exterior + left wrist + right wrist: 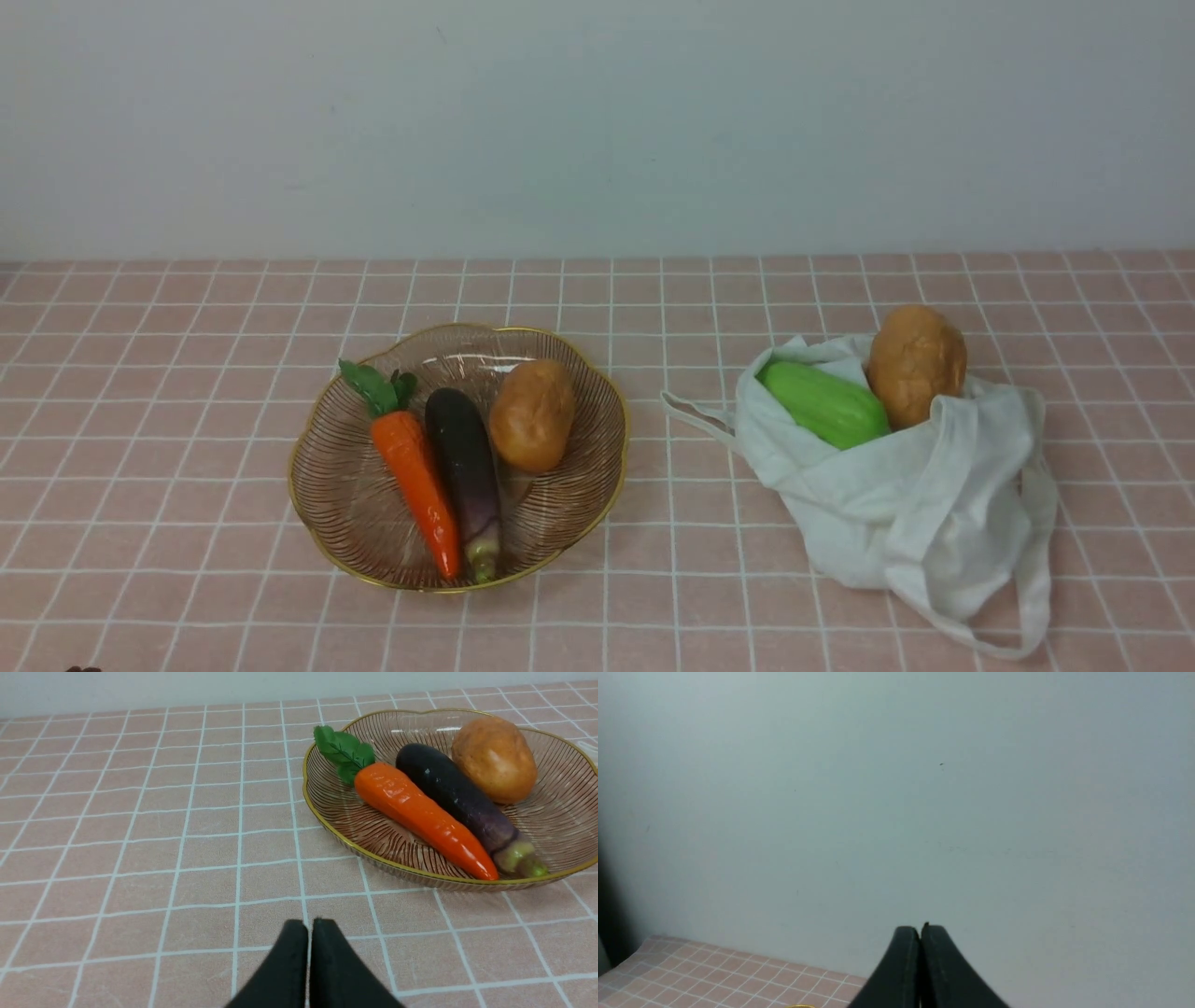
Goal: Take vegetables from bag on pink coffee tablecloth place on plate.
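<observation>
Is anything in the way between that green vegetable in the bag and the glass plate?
Nothing solid stands between the green gourd and the plate. Only the white bag's edge, beside the gourd, and a loose handle on the cloth lie that way.

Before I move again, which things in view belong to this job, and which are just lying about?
Part of the job:
- carrot, eggplant and one potato, on the plate
- gourd and another potato, at the bag
- pink tablecloth, under plate and bag

Just lying about:
- nothing that I can make out
</observation>
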You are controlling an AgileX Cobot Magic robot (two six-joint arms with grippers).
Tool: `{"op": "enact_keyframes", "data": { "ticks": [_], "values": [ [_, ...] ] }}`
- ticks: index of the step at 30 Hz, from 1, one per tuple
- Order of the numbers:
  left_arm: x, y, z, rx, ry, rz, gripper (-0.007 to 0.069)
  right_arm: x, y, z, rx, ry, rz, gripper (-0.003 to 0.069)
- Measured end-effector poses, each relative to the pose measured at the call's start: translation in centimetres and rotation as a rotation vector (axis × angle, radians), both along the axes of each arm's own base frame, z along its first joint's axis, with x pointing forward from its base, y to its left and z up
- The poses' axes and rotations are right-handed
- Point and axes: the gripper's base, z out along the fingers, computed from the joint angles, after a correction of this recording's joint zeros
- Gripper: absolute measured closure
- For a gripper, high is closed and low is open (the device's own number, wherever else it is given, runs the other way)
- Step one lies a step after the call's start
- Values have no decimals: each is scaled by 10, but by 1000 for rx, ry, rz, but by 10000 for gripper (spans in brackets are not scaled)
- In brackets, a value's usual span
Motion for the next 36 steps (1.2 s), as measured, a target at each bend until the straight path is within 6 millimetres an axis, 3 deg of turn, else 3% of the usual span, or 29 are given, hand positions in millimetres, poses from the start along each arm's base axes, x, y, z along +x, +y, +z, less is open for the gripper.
{"op": "enact_keyframes", "data": {
  "ticks": [9, 22, 36],
  "values": [
    [0, 0, 0, 0, 0, 0, 630, -31, -20, -63, 56, -160, -36, 669],
    [0, 0, 0, 0, 0, 0, 630, -34, -26, -69, 18, -158, -82, 669],
    [0, 0, 0, 0, 0, 0, 630, -34, -10, -79, -16, -154, 68, 669]
  ]
}}
